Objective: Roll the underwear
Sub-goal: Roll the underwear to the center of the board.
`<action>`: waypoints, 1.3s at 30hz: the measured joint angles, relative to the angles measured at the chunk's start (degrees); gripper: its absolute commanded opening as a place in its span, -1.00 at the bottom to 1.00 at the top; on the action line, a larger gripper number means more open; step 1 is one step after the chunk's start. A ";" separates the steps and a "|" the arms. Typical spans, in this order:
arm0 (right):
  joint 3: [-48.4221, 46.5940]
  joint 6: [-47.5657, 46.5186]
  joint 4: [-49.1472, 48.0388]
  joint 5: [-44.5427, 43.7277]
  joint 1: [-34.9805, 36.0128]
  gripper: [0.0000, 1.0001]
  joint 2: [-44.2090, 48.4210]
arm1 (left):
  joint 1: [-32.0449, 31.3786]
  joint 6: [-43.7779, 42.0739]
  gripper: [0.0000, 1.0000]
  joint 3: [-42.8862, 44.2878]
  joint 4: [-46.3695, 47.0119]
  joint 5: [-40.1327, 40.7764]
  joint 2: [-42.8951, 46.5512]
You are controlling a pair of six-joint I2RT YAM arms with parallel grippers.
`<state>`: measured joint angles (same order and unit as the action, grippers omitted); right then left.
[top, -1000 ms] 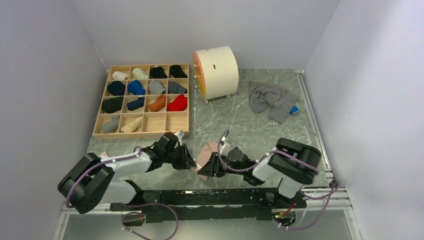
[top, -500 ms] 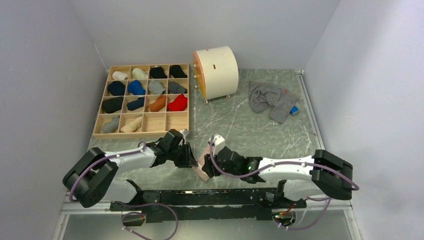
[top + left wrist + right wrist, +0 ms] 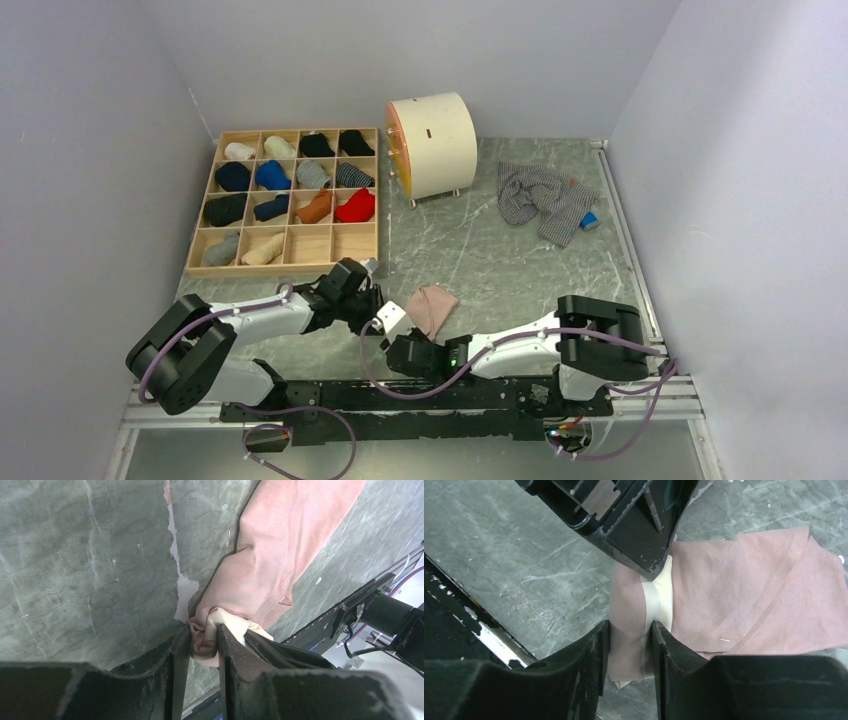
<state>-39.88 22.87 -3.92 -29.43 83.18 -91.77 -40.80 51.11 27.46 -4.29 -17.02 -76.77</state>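
Right tool [image 3: 630, 630] turned; pink underwear [image 3: 432, 305] on marbled table [image 3: 520, 270].

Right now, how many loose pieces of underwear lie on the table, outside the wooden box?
2. The pale pink underwear lies at the near edge; the grey striped underwear lies crumpled at the far right. Another could be hidden behind the white drum.

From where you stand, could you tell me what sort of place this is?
Probably a lab test cell for laundry handling: bare walls box in a marble-patterned table, a wooden grid tray holds rolled garments, and pink underwear lies by two arms.
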 measured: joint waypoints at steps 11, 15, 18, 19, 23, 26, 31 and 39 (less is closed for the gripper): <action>7.65 3.28 -11.52 11.34 -6.45 -0.84 4.09 | -0.31 0.92 0.41 1.70 -0.72 -0.92 0.39; 15.91 9.40 -25.29 25.59 -14.84 -0.83 6.01 | -0.28 2.60 0.46 -0.44 1.22 -1.18 2.71; 20.24 13.64 -33.70 31.43 -17.81 -0.82 5.46 | -0.26 4.35 0.46 -2.75 4.07 -1.60 4.28; 21.35 14.84 -36.02 32.54 -18.34 -0.81 5.07 | -0.26 4.94 0.44 -3.17 4.74 -1.77 4.46; 25.66 20.06 -47.45 36.13 -19.76 -0.75 1.77 | -0.28 5.95 0.09 -3.54 5.95 -2.08 3.80; 27.02 22.73 -52.46 37.57 -20.31 -0.59 -0.42 | -0.31 5.62 -0.28 -2.78 5.77 -2.03 1.42; 26.60 24.06 -50.58 38.38 -20.79 -0.13 0.83 | -0.76 5.01 -0.54 -1.44 5.27 -1.92 -1.60; 18.40 15.34 -22.84 32.52 -20.00 0.09 16.26 | -1.05 3.61 -0.56 1.11 1.38 -0.98 -2.51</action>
<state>-21.47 38.22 -26.76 3.09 63.18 -75.50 -41.85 54.72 28.58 -2.92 -18.00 -79.29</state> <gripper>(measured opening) 0.580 0.228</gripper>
